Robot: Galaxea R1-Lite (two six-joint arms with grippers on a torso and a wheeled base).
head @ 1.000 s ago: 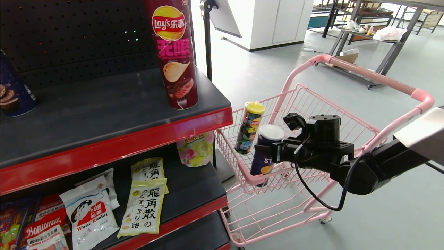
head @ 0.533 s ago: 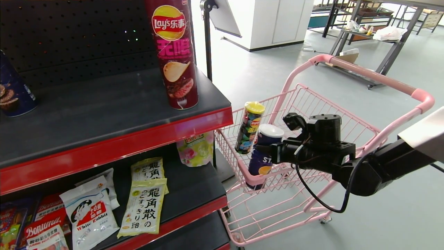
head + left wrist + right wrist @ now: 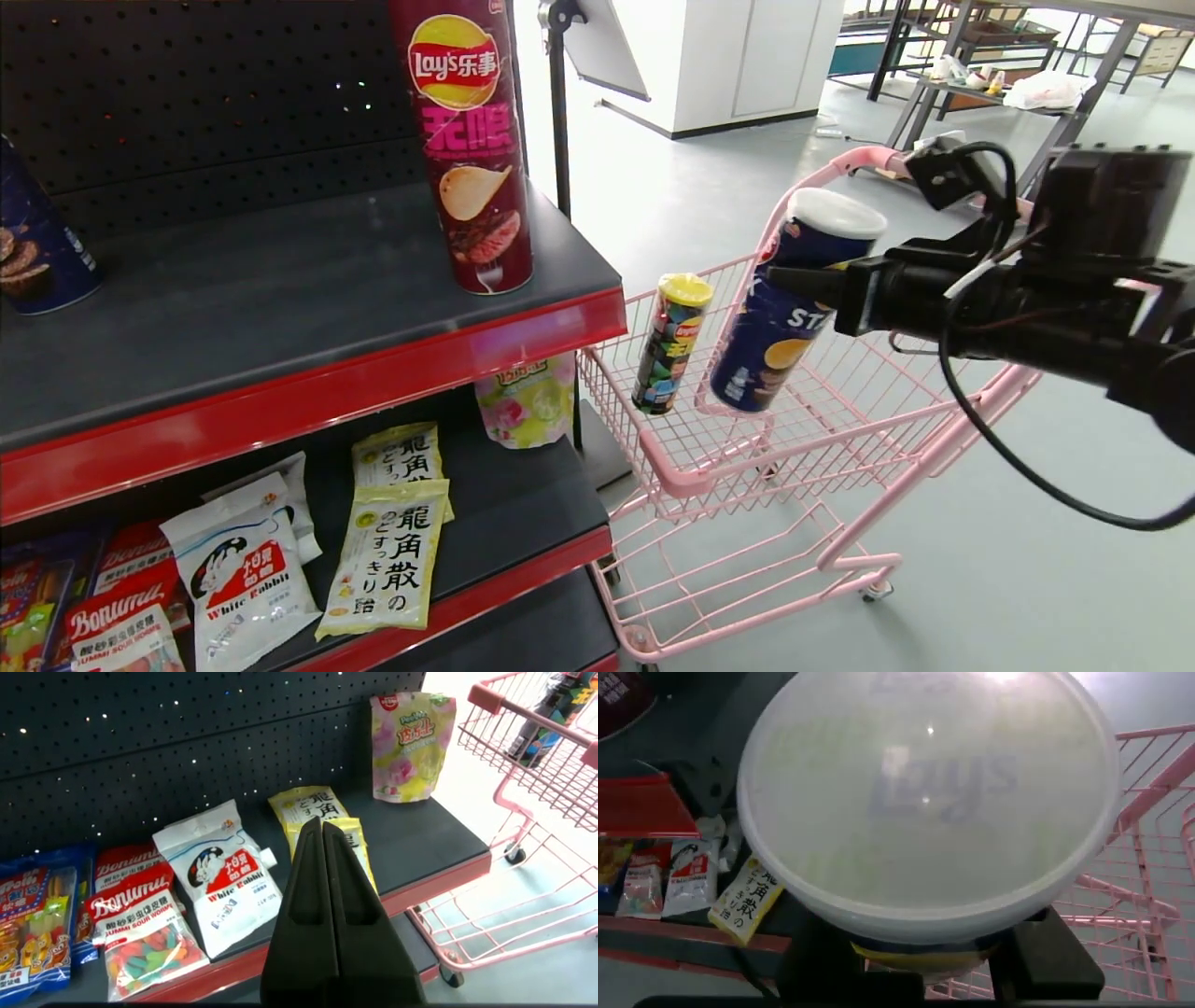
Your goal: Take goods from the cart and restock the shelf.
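Observation:
My right gripper (image 3: 805,277) is shut on a dark blue chip can (image 3: 780,327) with a white lid (image 3: 929,803). It holds the can tilted in the air above the pink cart (image 3: 709,476), level with the upper shelf board (image 3: 280,299). A second can with a yellow lid (image 3: 670,343) stands in the cart's front corner. On the upper shelf, a tall red chip can (image 3: 471,149) stands near the right end. My left gripper (image 3: 322,831) is shut with nothing in it, in front of the lower shelf (image 3: 448,849).
A dark blue can (image 3: 33,243) stands at the upper shelf's far left, with bare board between the two shelf cans. Snack bags (image 3: 387,551) lie on the lower shelf and a pink-yellow bag (image 3: 527,401) stands at its end. A pole (image 3: 560,112) rises behind the shelf.
My right gripper has lifted the blue can up out of the cart's basket, and the can now hangs above the rim. The yellow-lid can has stayed put.

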